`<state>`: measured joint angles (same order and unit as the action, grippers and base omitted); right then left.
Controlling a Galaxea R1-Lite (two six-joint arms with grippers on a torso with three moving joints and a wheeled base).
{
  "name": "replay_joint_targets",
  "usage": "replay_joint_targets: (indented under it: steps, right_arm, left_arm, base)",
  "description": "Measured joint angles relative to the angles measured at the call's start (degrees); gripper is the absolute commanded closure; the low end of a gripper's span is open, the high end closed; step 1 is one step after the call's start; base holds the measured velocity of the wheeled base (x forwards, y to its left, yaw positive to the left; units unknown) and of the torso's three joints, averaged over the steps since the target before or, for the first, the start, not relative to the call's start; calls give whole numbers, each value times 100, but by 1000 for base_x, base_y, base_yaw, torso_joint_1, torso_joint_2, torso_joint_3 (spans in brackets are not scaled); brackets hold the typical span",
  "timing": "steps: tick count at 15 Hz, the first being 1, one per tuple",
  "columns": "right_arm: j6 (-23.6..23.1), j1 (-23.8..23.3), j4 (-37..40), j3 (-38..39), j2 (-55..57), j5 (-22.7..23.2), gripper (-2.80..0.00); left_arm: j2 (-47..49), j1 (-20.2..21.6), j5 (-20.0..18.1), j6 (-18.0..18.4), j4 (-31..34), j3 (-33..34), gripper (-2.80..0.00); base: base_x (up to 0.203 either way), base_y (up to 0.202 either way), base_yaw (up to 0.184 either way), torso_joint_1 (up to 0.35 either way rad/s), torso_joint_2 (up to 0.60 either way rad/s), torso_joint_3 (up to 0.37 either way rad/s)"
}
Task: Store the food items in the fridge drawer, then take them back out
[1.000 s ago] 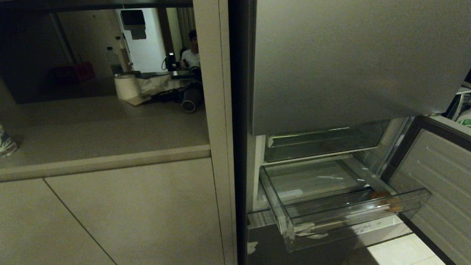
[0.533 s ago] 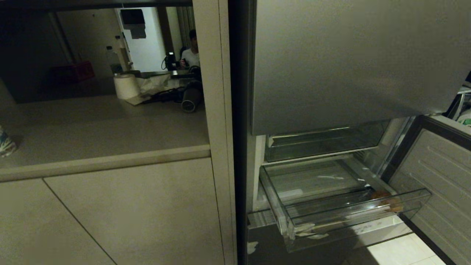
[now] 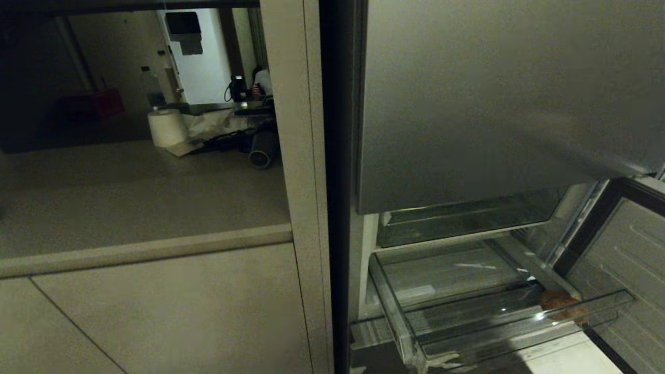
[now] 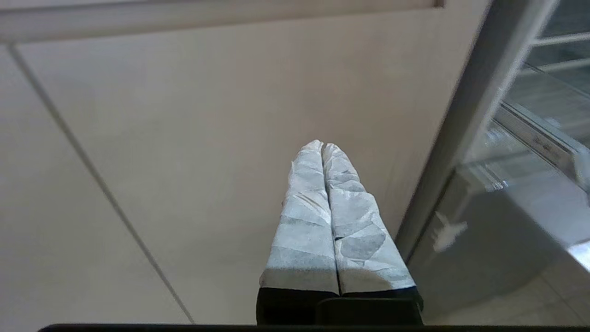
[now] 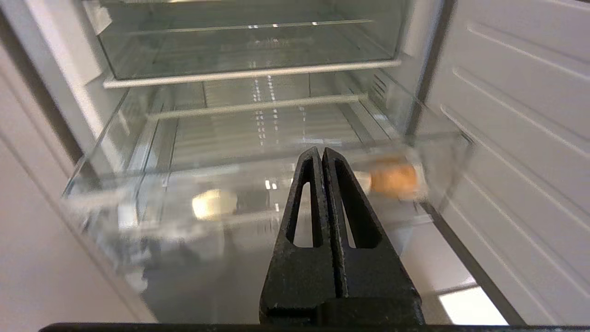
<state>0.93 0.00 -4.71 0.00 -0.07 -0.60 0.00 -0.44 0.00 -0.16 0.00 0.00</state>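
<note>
The right gripper [image 5: 322, 152] hangs just outside the pulled-out fridge drawer [image 5: 138, 203], its two black fingers [image 5: 306, 203] pressed flat together with nothing between them. Just past its tips runs the drawer's clear front wall, and beyond and a little to one side of the tips, towards the open fridge door [image 5: 521, 138], sits the one food item [image 5: 394, 179], a small rounded orange-brown lump tucked into the drawer's front corner. The gripper is near it but apart from it, the wall standing between them. A pale yellowish patch [image 5: 213, 204] shows through the plastic on the gripper's other side; I cannot tell what it is. Farther in, beyond the drawer, is a shallower clear tray [image 5: 249, 46].

The left gripper [image 4: 322, 146] is also closed tight, its grey-wrapped fingers [image 4: 304, 216] touching along their length and gripping nothing. It points at a plain beige cabinet front [image 4: 184, 115], with the fridge's edge off to its side.

From the head view neither arm shows. The drawer [image 3: 405, 322] stands open beneath the grey steel upper door [image 3: 493, 93], the lump [image 3: 558, 304] in its front right corner. On the counter [image 3: 130, 208] to the left stand a roll of paper [image 3: 166, 127] and a dark cylinder [image 3: 261, 149].
</note>
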Motion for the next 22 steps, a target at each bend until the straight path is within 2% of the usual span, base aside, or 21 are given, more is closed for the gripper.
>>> replay_joint_targets:
  steps: [5,15,18,22]
  right_arm:
    - [4,0,2,0,0,-2,0]
    - [-93,-2,95,-2,12,-56,0]
    - [11,-7,816,-639,434,-517,0]
    - [672,-2,1650,-1638,1964,-1230,0]
  left_arm:
    - [0,0,0,0,0,0,0]
    - [0,0,0,0,0,0,0]
    - [0,-2,0,0,0,0,0]
    - [0,0,0,0,0,0,0]
  base:
    - [177,0,-1,1,5,-1]
    - [0,0,0,0,0,0]
    - [0,0,0,0,0,0]
    - [0,0,0,0,0,0]
